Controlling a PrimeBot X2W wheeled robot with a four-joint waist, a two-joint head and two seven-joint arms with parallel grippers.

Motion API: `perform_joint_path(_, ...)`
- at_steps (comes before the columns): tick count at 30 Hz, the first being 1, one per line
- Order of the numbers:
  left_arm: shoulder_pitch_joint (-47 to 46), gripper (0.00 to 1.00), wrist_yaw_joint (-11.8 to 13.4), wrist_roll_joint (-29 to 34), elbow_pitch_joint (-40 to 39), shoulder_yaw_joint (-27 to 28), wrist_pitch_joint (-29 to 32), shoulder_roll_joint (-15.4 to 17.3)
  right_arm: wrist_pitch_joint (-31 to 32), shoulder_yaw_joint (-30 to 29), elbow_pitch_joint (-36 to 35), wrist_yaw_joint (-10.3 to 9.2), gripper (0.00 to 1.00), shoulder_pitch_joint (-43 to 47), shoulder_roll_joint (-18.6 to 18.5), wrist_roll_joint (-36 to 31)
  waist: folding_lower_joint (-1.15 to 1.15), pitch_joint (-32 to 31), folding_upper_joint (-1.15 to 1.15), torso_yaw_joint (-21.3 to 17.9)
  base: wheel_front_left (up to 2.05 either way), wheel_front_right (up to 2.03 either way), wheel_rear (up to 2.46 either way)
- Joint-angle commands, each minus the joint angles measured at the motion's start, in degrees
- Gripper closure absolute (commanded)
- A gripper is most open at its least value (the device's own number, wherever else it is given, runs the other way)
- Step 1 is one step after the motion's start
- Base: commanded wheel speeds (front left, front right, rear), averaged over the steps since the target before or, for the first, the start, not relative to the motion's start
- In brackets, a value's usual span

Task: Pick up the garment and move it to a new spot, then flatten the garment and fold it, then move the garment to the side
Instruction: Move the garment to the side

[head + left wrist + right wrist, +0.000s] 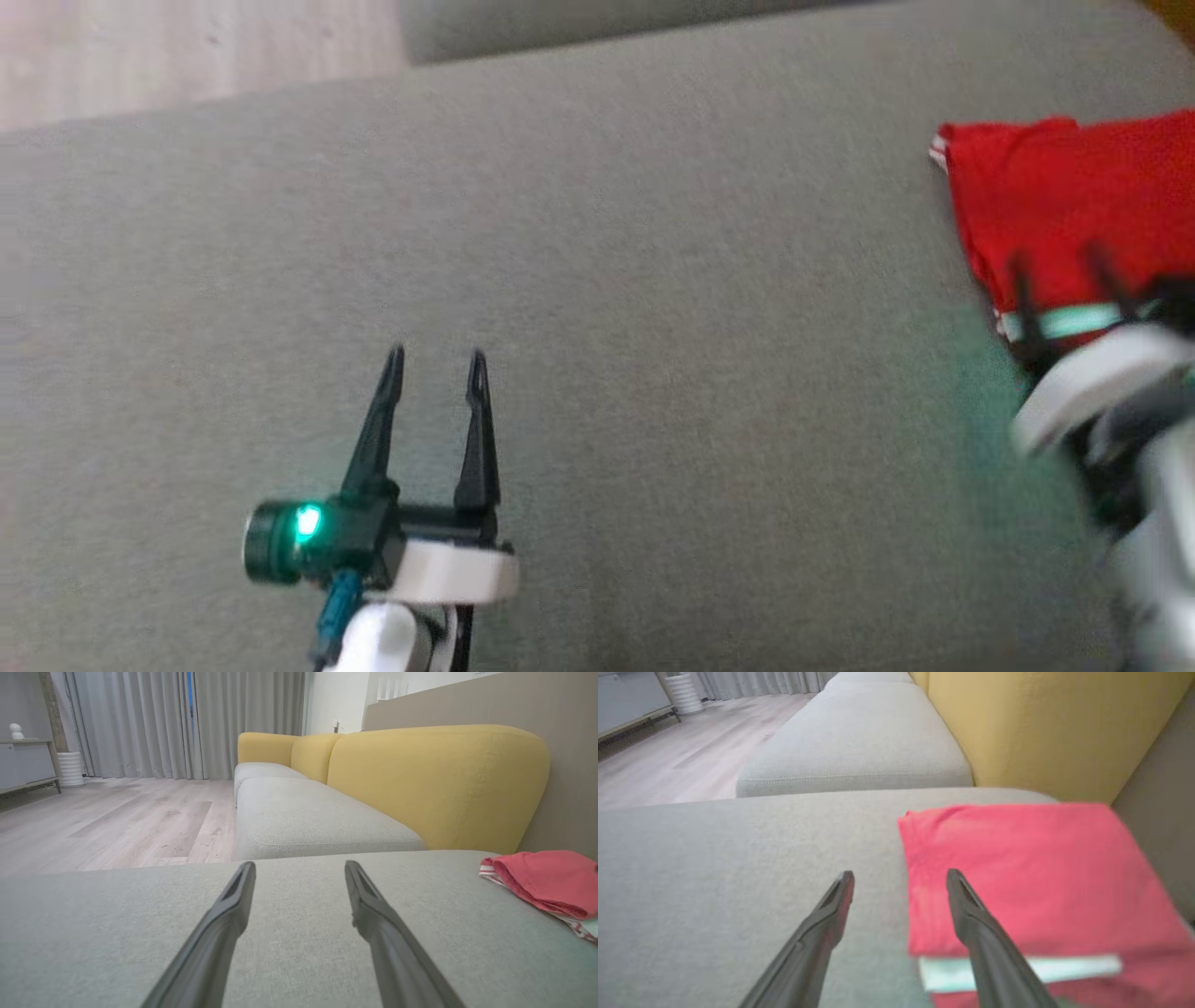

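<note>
The garment [1074,205] is red with a pale striped hem, folded into a flat rectangle at the right end of the grey seat cushion [597,327]. It also lies in the left wrist view [546,884] at the right and in the right wrist view [1031,886]. My right gripper [1060,266] hovers over the garment's near edge, fingers spread and holding nothing; in its own view [900,879] one finger is over the cushion and one over the cloth. My left gripper [437,362] stands open above bare cushion, well left of the garment, empty [300,870].
A yellow sofa backrest [434,779] rises behind the cushion, with a second grey seat [308,816] beyond it. Pale wooden floor [117,816] lies past the cushion's far edge, with grey curtains [187,718] and a low cabinet [25,763] further off.
</note>
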Motion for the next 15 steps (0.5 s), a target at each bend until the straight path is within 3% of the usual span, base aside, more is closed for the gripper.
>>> perform_joint_path(1, 0.8, 0.00, 0.0, -0.6, -1.1, 1.4, -0.5, -0.1, -2.0, 2.0, -2.6, -0.04, 0.00, 2.0, 1.1, 0.6, 0.01, -4.6, 0.00, 3.8, 0.00, 0.00, 0.00)
perform_joint_path(9, 6.1, 0.00, -0.3, -1.3, 0.4, 2.0, -0.5, -0.1, -15.4, 8.3, -2.8, -0.04, 0.00, 13.5, 9.1, 1.7, 0.01, -11.4, 0.00, 8.7, 0.00, 0.00, 0.00)
perform_joint_path(13, 7.8, 0.00, -0.4, -0.8, -0.1, 2.7, -0.5, -0.1, -17.7, 7.9, -3.9, -0.04, 0.00, 15.9, 10.4, -0.3, 0.01, -12.7, 0.00, 9.4, 0.00, 0.00, 0.00)
perform_joint_path(15, 8.8, 0.00, -0.1, 0.0, -1.2, 3.4, -0.5, -0.1, -17.9, 5.8, -8.1, -0.04, 0.00, 17.6, 11.9, -1.7, 0.01, -13.2, 0.00, 9.6, 0.00, 0.00, 0.00)
